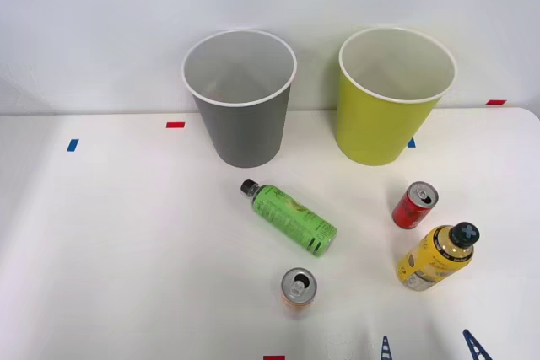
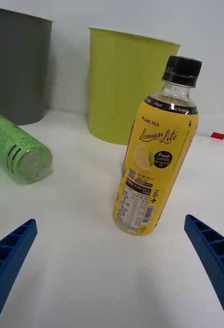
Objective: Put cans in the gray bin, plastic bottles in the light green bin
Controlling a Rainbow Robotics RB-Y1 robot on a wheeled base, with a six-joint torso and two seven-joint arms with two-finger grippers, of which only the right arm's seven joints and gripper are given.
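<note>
A yellow-label plastic bottle with a black cap stands upright at the right of the table. My right gripper is open just in front of it, one blue finger on each side and nothing touching. The green-label bottle lies on its side mid-table. A red can stands behind the yellow bottle, and an orange-peach can stands near the front. The gray bin and the light green bin stand upright at the back, both with nothing visible inside.
The white table meets a white wall behind the bins. Small red tape marks and blue tape marks dot the tabletop. The table's left half is bare.
</note>
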